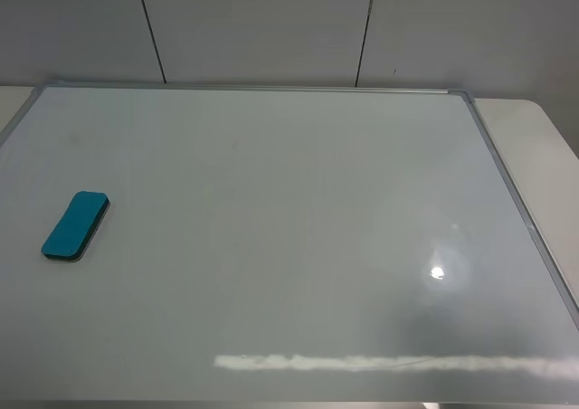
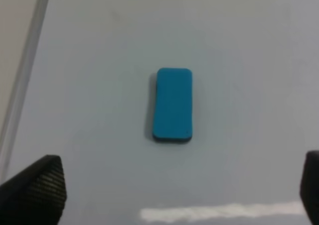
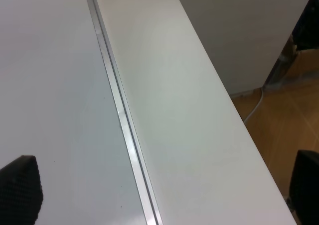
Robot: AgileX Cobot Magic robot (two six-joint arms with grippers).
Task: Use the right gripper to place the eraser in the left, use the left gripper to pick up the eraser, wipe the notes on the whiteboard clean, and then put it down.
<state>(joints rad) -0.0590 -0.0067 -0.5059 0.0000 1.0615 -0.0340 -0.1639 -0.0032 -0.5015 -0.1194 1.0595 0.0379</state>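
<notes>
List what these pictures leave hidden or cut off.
- Left gripper: left wrist view's edge crops all but the fingertips; absent from the high view.
- Right gripper: likewise cropped in the right wrist view.
- Notes: none discernible on the whiteboard; glare covers part.
- Eraser: underside hidden.

eraser (image 1: pixel 75 226) on whiteboard (image 1: pixel 289 246), near its left edge

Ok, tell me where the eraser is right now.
In the exterior high view, the eraser lies flat on the whiteboard, far left side, near the left frame edge, untouched by any gripper.
</notes>
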